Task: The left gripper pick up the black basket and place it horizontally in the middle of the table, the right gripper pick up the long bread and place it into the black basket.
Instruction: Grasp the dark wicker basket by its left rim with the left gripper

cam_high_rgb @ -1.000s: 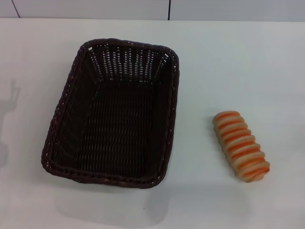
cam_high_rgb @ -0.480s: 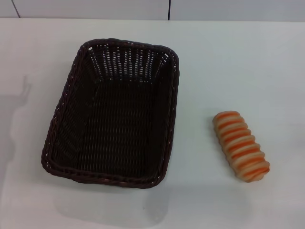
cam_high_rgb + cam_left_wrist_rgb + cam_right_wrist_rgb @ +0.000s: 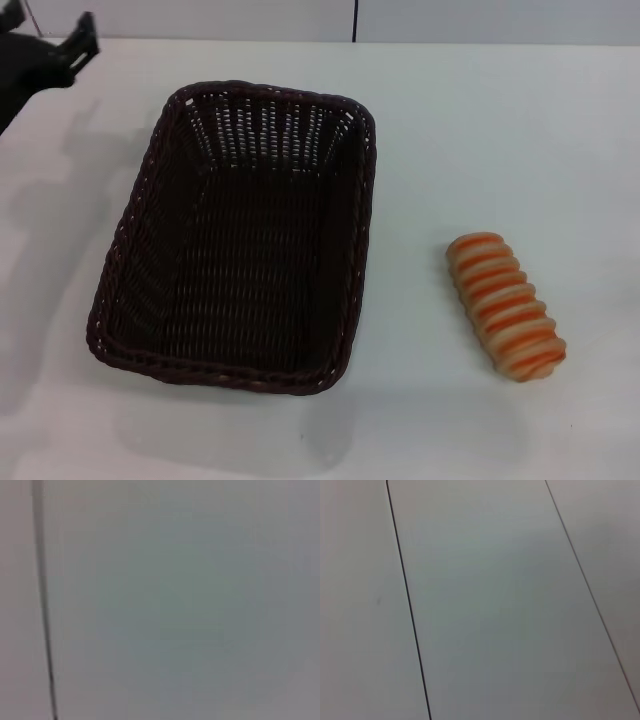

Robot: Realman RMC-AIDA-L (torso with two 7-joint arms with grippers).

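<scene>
The black basket (image 3: 352, 262) stands on the white table (image 3: 500, 130), left of the middle, with its long side running away from me. It holds nothing. The long bread (image 3: 505, 305), striped orange and cream, lies on the table to the right of the basket, apart from it. My left gripper (image 3: 50, 28) shows at the far left corner of the head view, above the table and clear of the basket's far left corner, with its two black fingers spread and empty. My right gripper is out of view.
A pale wall with dark seams (image 3: 355, 20) runs behind the table's far edge. Both wrist views show only pale panels with dark seams (image 3: 410, 605).
My left gripper has come into the head view at the far left corner; before, only its shadow fell on the table's left side. The basket and the bread have not moved.
</scene>
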